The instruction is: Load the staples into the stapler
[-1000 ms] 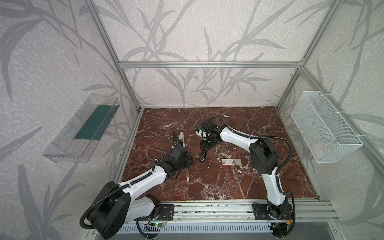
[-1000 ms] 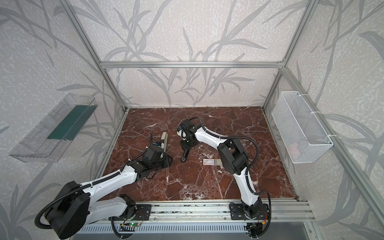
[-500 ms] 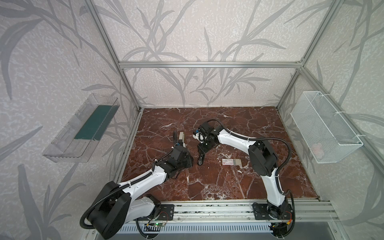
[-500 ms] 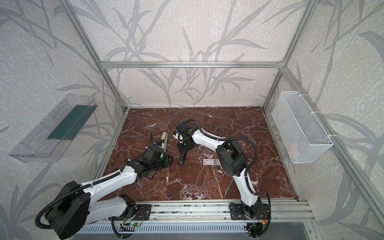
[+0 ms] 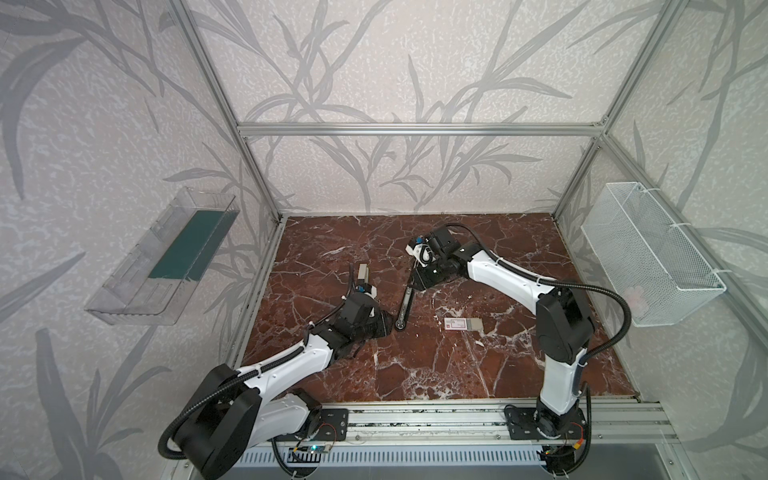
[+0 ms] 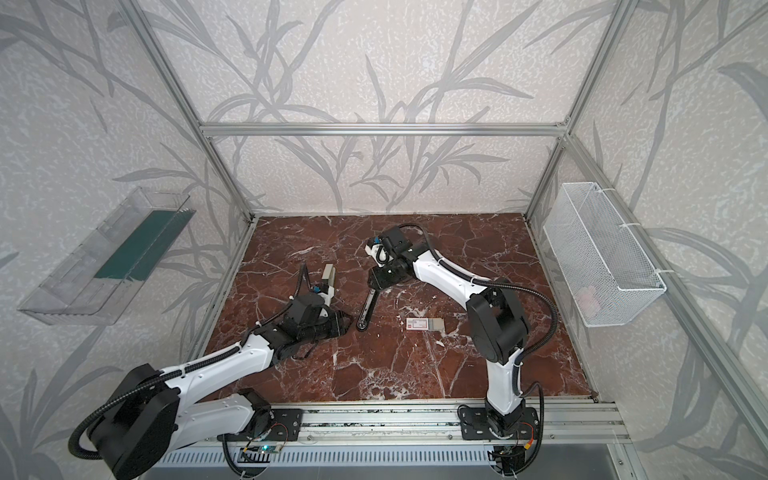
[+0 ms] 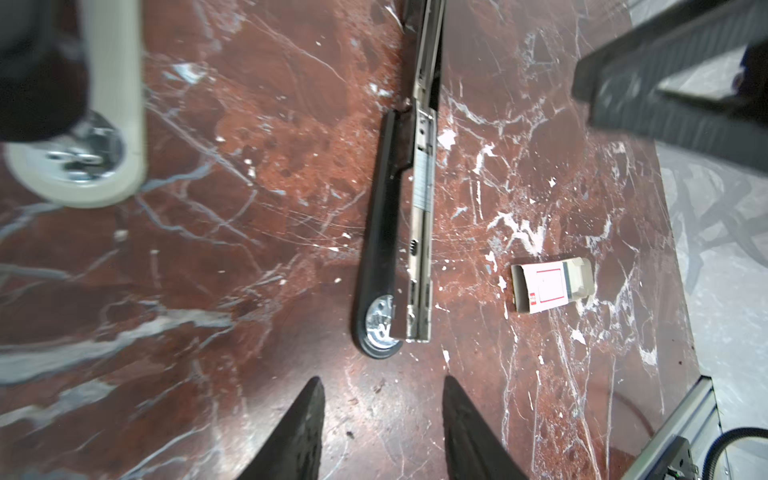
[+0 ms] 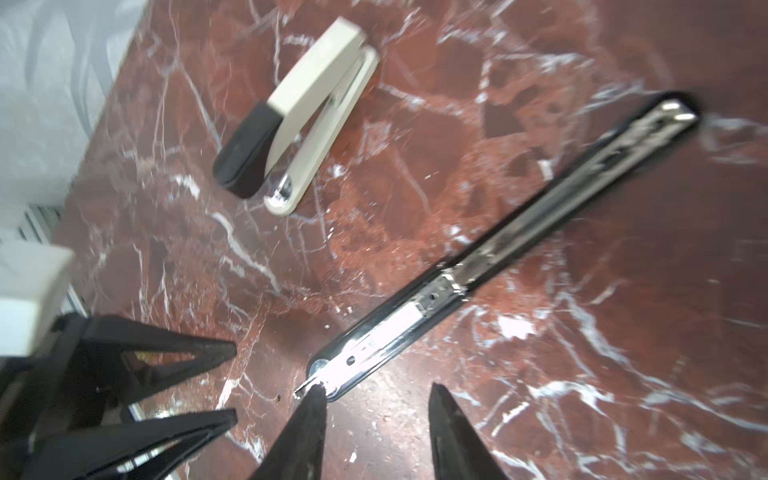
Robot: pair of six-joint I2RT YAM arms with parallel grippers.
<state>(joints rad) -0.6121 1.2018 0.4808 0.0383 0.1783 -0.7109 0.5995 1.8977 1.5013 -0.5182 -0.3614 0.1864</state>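
The long black stapler (image 5: 405,305) with a shiny metal tray lies open on the red marble table (image 5: 415,374), near the small white cardboard box (image 5: 461,323) with red print, and we see the left gripper (image 7: 382,386) and right gripper (image 8: 376,390) with jaws apart, holding nothing.

Marble (image 5: 424,307) lies bare between black stapler (image 5: 405,305) and box (image 5: 462,323).

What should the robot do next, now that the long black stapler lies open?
Probably slide the left gripper over to the small white cardboard box with red print, where the staples likely sit, though none show clearly. The long black stapler already lies folded open on the red marble table, metal channel exposed, and both the left and the right gripper stand open and empty.
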